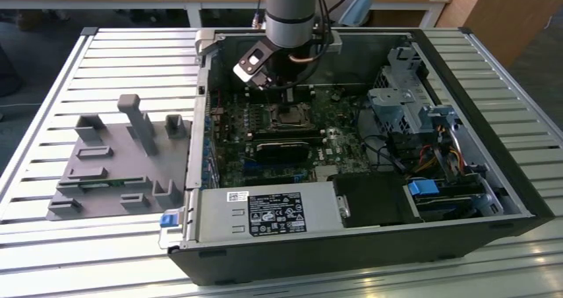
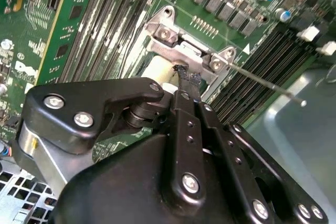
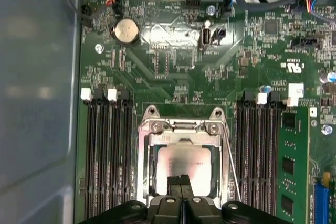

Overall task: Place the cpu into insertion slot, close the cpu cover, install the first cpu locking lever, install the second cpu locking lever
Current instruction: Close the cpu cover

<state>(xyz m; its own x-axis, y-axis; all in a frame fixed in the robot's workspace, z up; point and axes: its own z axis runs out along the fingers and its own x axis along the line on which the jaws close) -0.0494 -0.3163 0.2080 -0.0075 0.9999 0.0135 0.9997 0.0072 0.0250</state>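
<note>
1. The gripper has its fingers pressed together, holding nothing, with the tips over the cpu.
2. The cpu lies flat in the window of the closed cover.
3. A thin lever slants away beside the cover.

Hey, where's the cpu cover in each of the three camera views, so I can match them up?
Exterior view: the cpu cover lies on the motherboard, directly under the gripper.
First wrist view: the cpu cover sits between the memory slot banks, just beyond the gripper.
Second wrist view: the cpu cover lies just past the gripper.
Shared landmark: the gripper's black tip at the cover.
</note>
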